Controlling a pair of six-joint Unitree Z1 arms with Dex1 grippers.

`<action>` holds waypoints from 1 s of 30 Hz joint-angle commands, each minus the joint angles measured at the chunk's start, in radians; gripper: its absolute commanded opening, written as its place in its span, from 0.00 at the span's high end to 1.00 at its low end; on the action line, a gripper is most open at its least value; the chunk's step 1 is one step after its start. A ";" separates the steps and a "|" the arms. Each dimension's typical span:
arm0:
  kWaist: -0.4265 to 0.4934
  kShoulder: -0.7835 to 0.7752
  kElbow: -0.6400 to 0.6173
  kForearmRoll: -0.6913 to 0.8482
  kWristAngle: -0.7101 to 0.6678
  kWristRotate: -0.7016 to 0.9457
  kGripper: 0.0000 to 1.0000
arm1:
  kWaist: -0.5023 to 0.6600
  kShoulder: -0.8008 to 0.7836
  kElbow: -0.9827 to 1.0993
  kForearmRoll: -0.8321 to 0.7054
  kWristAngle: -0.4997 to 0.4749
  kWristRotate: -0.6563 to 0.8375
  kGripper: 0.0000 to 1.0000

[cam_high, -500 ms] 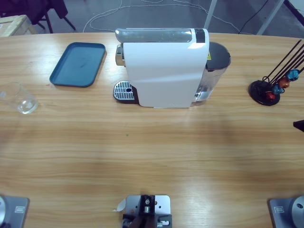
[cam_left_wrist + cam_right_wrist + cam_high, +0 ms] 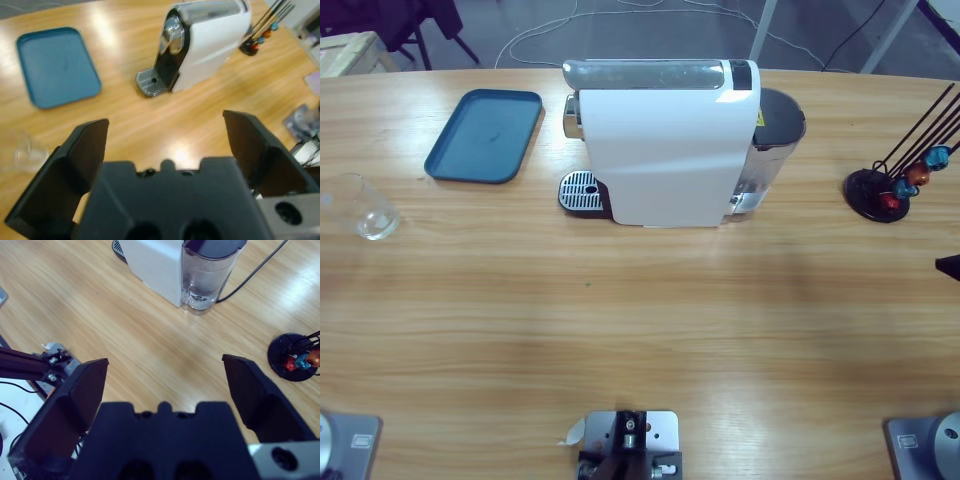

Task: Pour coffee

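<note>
A white coffee machine (image 2: 665,150) stands at the table's back middle, with its metal drip grate (image 2: 581,190) on the left and its clear water tank (image 2: 772,140) on the right. An empty clear glass (image 2: 361,207) sits near the left edge, far from the grate. The left wrist view shows my left gripper (image 2: 165,130) open over bare wood, holding nothing, with the machine (image 2: 210,40) ahead and the glass (image 2: 22,152) at the lower left. My right gripper (image 2: 165,370) is open and holding nothing above the table, facing the tank (image 2: 207,270).
A blue tray (image 2: 485,135) lies left of the machine. A black capsule stand (image 2: 890,188) with coloured capsules is at the right, and a black cable (image 2: 255,272) runs from the machine. A small black tip of an arm (image 2: 950,266) pokes in at the right edge.
</note>
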 commanded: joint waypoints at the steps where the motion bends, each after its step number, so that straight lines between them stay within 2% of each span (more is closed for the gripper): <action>1: 0.014 0.308 -0.097 -0.180 -0.024 -0.265 0.00 | 0.021 0.022 0.032 -0.007 -0.009 0.012 0.00; 5: 0.044 0.480 -0.097 -0.291 -0.051 -0.418 0.00 | 0.035 0.022 0.033 -0.007 -0.009 0.013 0.00; 8: 0.061 0.609 -0.121 -0.385 -0.151 -0.480 0.00 | 0.036 0.026 0.034 -0.008 -0.009 0.015 0.00; 11: 0.061 0.697 -0.157 -0.437 -0.166 -0.536 0.01 | 0.038 0.033 0.035 -0.010 -0.008 0.015 0.00; 13: 0.064 0.736 -0.177 -0.465 -0.171 -0.566 0.02 | 0.038 0.035 0.035 -0.012 -0.009 0.015 0.00; 16: 0.064 0.787 -0.206 -0.477 -0.203 -0.571 0.10 | 0.038 0.040 0.037 -0.016 -0.010 0.016 0.00; 23: 0.064 0.849 -0.206 -0.485 -0.442 -0.568 0.11 | 0.038 0.054 0.040 -0.022 -0.015 0.018 0.00; 26: 0.064 0.849 -0.201 -0.485 -0.462 -0.562 0.11 | 0.038 0.059 0.040 -0.023 -0.015 0.018 0.00; 27: 0.064 0.852 -0.202 -0.485 -0.460 -0.560 0.13 | 0.038 0.059 0.040 -0.023 -0.015 0.019 0.00; 30: 0.064 0.857 -0.204 -0.496 -0.453 -0.557 0.35 | 0.038 0.058 0.040 -0.023 -0.015 0.020 0.00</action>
